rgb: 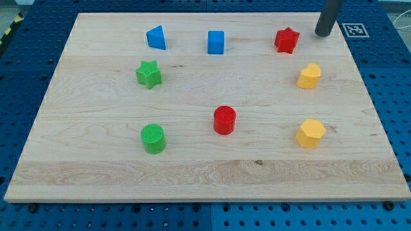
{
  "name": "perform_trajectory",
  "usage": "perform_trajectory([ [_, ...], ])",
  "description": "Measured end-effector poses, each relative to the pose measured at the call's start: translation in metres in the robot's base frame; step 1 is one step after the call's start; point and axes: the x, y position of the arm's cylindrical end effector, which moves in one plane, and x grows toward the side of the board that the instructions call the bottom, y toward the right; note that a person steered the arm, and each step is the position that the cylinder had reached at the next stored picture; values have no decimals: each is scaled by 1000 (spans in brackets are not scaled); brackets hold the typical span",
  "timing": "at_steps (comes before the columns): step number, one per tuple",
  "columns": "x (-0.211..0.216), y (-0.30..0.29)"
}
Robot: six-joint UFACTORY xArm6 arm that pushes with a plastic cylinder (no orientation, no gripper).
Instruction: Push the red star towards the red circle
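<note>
Dark rod's end, my tip (323,34), is sitting near the view's top right, gripping nothing, just right of the red plastic star (286,40); the red plastic circle (225,120) is waiting well below-left on the wooden surface (192,173).

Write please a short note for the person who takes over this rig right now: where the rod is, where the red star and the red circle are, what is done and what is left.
My tip stands at the board's top right edge, just right of the red star, with a small gap between them; no contact yet.
The red star sits near the view's top, right of the blue cube.
The red circle sits near the board's middle, below and left of the star.
Done: nothing visible; the two lie far apart.
Left: probably bring the tip behind the star's upper right side, then push it down and left towards the circle.
</note>
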Motion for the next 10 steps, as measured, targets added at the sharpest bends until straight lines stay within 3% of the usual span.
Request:
perform_trajectory([
  [3,32,0],
  [6,18,-70],
  [10,62,-127],
])
